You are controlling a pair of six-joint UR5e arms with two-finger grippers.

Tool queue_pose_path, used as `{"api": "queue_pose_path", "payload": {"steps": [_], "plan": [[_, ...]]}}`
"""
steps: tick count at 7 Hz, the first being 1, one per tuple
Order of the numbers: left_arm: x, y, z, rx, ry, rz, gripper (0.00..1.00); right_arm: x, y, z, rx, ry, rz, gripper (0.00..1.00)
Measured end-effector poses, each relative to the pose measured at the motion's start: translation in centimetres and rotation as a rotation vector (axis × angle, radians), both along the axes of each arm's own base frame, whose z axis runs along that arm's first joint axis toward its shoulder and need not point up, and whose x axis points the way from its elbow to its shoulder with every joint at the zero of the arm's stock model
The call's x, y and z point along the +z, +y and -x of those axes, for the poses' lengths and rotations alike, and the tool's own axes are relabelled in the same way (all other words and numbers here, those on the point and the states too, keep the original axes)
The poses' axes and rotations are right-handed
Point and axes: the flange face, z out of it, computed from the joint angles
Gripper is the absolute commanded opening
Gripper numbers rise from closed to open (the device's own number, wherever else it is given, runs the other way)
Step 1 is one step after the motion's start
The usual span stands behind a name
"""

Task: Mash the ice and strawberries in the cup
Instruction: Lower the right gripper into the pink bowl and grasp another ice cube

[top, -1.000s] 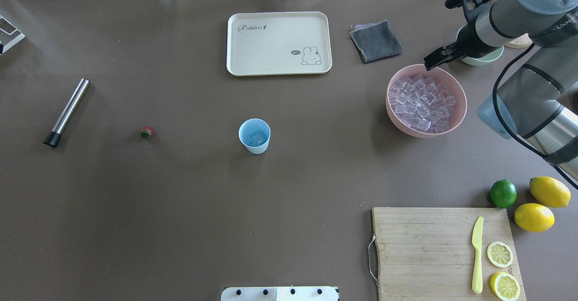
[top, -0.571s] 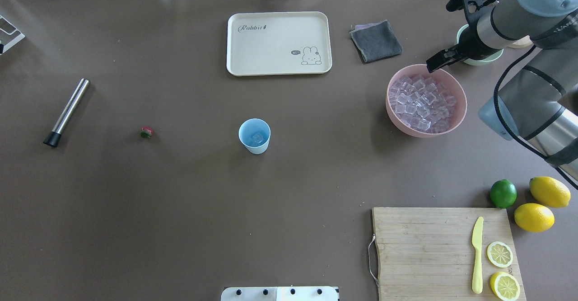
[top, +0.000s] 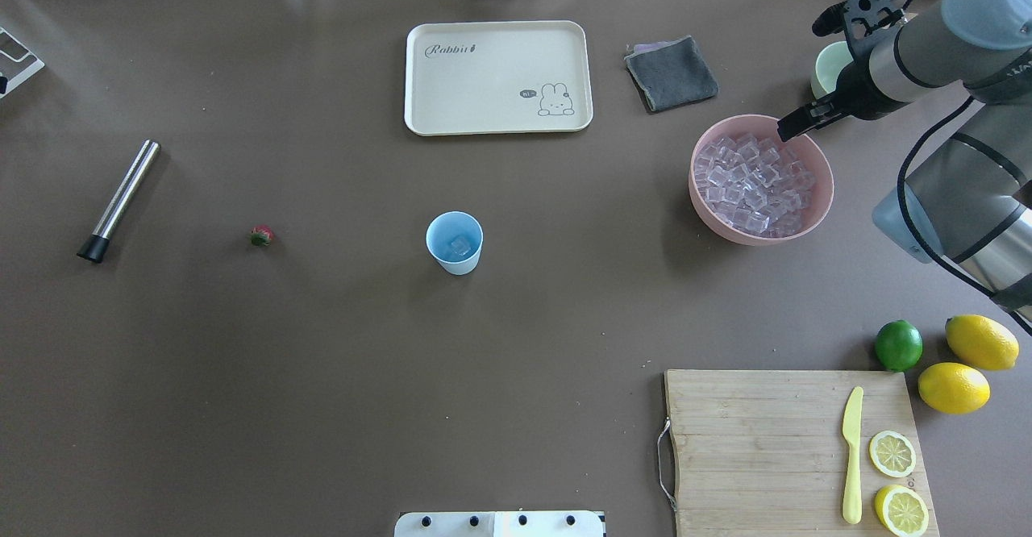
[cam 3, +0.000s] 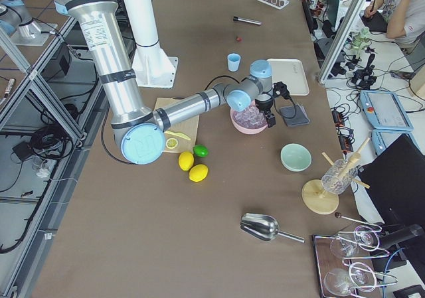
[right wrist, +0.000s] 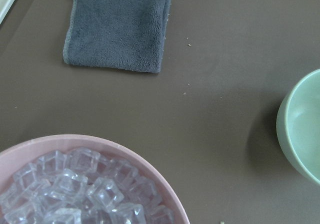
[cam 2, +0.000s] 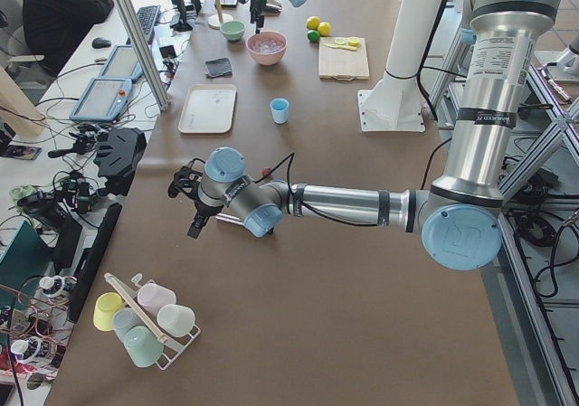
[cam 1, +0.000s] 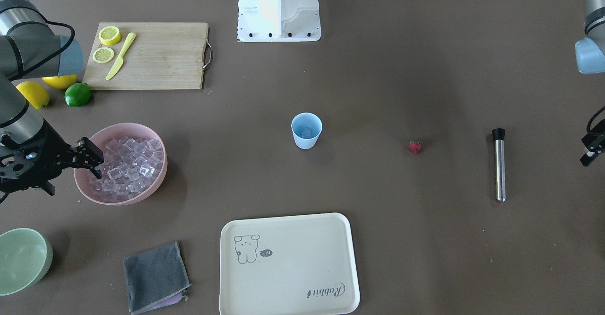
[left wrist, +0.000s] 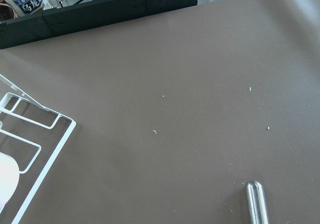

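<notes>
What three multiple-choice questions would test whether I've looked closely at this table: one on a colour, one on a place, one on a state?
1. The bowl holding most of the ice is: A green; B pink; C blue.
2. The strawberry lies: A on the table between the cup and the metal rod; B in the cup; C in the bowl.
3. The cup is: A upside down; B upright with ice inside; C on its side.

Answers:
1 B, its rim and wall are pink.
2 A, it sits alone on the bare brown surface.
3 B, its open mouth faces up and a clear cube shows inside.
</notes>
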Motion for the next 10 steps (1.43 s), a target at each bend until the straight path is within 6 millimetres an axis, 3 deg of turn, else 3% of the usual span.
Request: {"api": "queue_pose_path", "payload": {"steps": [2,3,7,10], "plan": [[0.2,0.0,0.0,0.002,-0.002,-0.003,0.98,2.8,0.5,-0.6,0.006,0.003,0.005,0.99],[0.2,0.0,0.0,0.002,-0.002,-0.003,0.98,3.2,0.5,-0.6,0.018,-0.003,0.016,0.99],[0.5,0.5,0.1,0.001,0.001,-0.010,0.98,-1.2,-0.3,0.9,0.047,-0.080,0.059,0.99],[1.1,1.1,0.2,0.002,0.003,-0.018,0.98,-3.2,1.2,5.1,0.049,-0.114,0.101,0.99]]}}
